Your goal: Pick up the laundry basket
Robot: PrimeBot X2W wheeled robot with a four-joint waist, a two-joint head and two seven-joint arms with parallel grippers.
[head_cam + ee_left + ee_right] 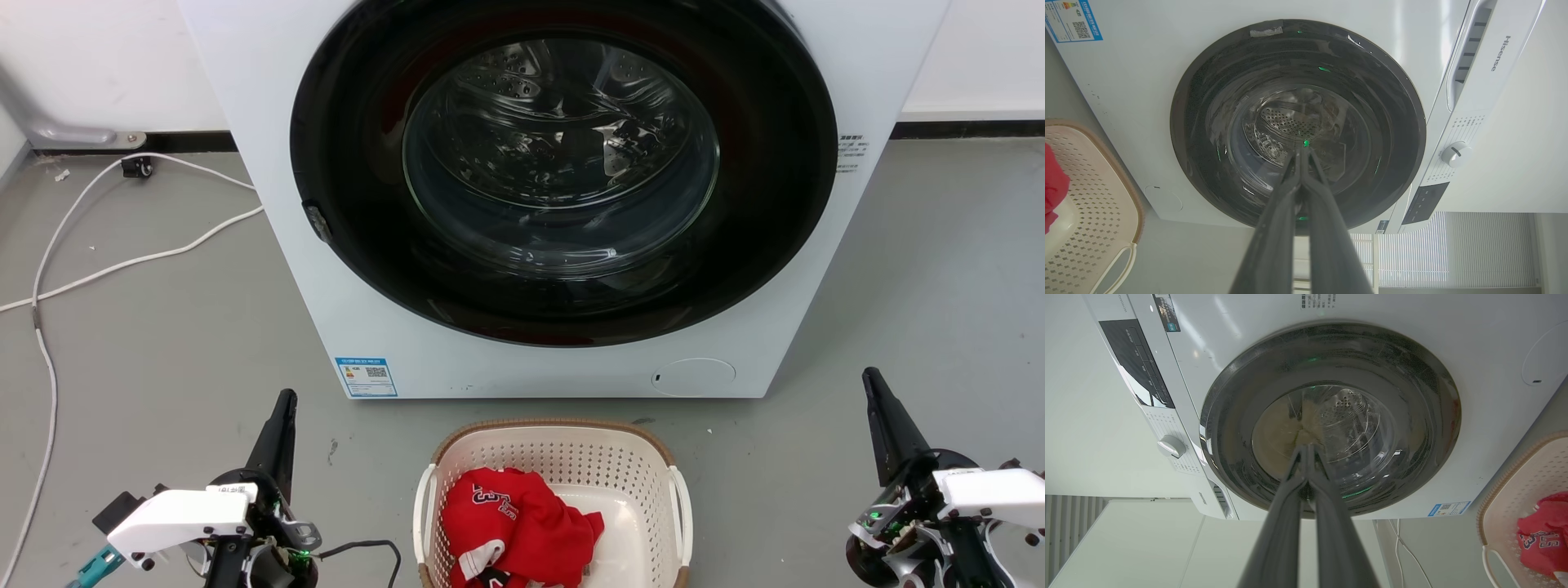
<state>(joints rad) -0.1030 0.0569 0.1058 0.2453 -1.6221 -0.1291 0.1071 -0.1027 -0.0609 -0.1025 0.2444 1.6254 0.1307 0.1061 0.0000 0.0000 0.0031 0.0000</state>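
The laundry basket [571, 457], cream-white and perforated with a brown rim and white side handles, sits on the floor at the bottom centre of the head view, just in front of the washing machine [269, 204]. A red garment [514, 523] with white lettering lies inside it. My left gripper [284, 400] is shut, to the basket's left and apart from it. On the basket's right, well clear of it, my right gripper [870, 377] is shut too. The basket's edge [1094, 196] shows at the left of the left wrist view and at the right edge [1527, 486] of the right wrist view.
The washing machine's round glass door [563, 163] is closed, directly behind the basket. White cables [122, 261] trail over the grey floor at the left. Bare floor lies on both sides of the basket.
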